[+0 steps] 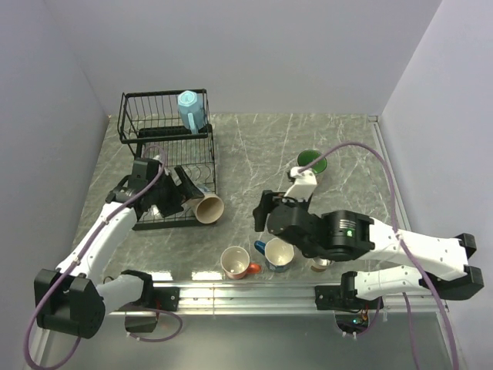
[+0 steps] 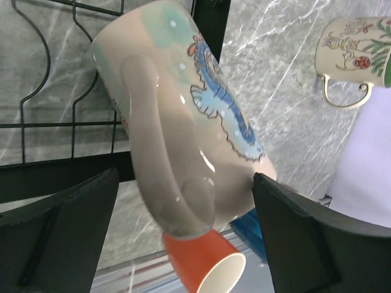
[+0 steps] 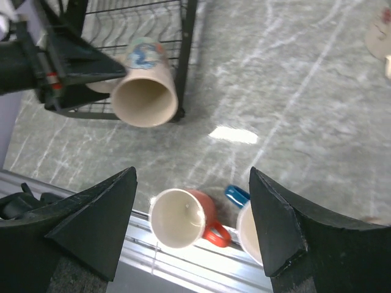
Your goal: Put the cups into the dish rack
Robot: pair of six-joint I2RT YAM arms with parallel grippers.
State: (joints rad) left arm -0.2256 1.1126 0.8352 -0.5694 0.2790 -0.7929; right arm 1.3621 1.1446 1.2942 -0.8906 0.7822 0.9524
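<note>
Left gripper (image 2: 183,183) seen released: jaws spread either side of beige mug (image 1: 208,208), gap visible at one finger. Mug laid on side at near right corner of rack (image 1: 166,132) lower tier, mouth pointed outward. Light blue mug (image 1: 190,110) seated in upper basket. Right gripper (image 3: 192,174) held open, empty, above orange mug (image 3: 183,218) and dark blue mug (image 3: 235,195) at table (image 1: 254,146) front edge. Green-lined mug (image 1: 310,160) seen standing farther back, well apart.
</note>
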